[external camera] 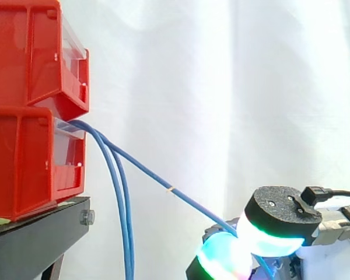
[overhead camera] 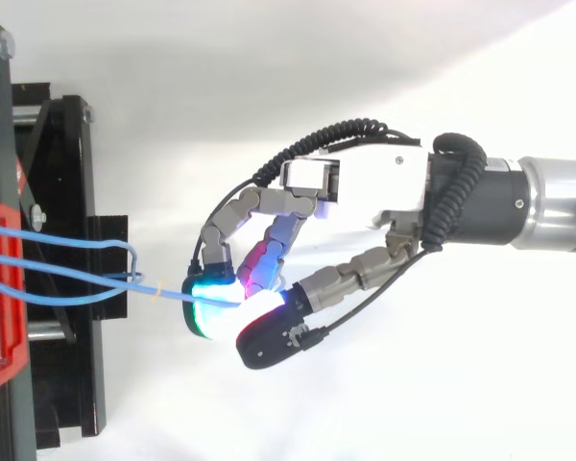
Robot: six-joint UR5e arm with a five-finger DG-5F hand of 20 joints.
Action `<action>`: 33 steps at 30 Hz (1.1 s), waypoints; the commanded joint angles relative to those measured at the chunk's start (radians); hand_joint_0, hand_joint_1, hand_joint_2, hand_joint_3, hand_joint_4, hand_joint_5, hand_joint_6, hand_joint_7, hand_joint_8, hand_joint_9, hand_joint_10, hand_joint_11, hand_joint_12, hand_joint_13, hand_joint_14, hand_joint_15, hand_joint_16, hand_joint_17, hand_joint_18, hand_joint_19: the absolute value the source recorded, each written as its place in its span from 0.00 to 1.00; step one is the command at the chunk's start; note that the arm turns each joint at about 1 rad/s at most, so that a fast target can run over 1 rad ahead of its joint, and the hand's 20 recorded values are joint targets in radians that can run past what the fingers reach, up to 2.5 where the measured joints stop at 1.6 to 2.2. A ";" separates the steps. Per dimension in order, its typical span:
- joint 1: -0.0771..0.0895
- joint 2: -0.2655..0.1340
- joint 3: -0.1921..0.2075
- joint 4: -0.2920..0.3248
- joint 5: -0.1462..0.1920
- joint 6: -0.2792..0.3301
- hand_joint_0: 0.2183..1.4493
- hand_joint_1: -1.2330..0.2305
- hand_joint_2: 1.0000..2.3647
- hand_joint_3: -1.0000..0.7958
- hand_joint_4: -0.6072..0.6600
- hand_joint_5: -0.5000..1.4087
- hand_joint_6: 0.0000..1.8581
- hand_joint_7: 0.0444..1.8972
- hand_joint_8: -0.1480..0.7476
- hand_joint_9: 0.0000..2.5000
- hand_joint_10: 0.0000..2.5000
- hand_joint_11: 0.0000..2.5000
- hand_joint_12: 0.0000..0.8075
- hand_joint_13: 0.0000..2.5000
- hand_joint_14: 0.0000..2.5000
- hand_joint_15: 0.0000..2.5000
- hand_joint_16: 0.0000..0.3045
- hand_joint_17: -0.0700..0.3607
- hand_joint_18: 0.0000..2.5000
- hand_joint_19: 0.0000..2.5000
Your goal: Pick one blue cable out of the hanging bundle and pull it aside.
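The hand (overhead camera: 360,187) was closed on one blue cable (external camera: 147,173), pinched between its glowing fingertips (overhead camera: 211,309); the cable ran taut and slanting from the lower red bin (external camera: 23,166) to the hand, well apart from the rest of the bundle (external camera: 126,233), which hung straight down beside the black stand (external camera: 35,240). The picking looked done and the pull aside well under way, with perhaps only a little more draw left. A pale band (external camera: 171,189) on the pulled cable bore no readable writing.

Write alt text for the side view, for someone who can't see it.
The robot hand pinches one blue cable, stretched in a slanting line away from two other cables hanging from stacked red bins on a black stand.
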 commanded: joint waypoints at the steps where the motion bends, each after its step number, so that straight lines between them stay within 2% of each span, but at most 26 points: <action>1: 0.001 0.000 0.000 0.000 0.000 0.000 0.29 0.30 0.06 0.52 0.50 0.24 0.49 0.52 0.47 0.49 0.01 0.24 0.39 0.39 0.01 0.20 0.19 0.47 0.38 0.21; 33: 0.002 0.000 0.000 0.000 0.000 0.000 0.30 0.30 0.04 0.51 0.50 0.23 0.49 0.53 0.47 0.48 0.01 0.24 0.39 0.39 0.01 0.20 0.19 0.46 0.38 0.22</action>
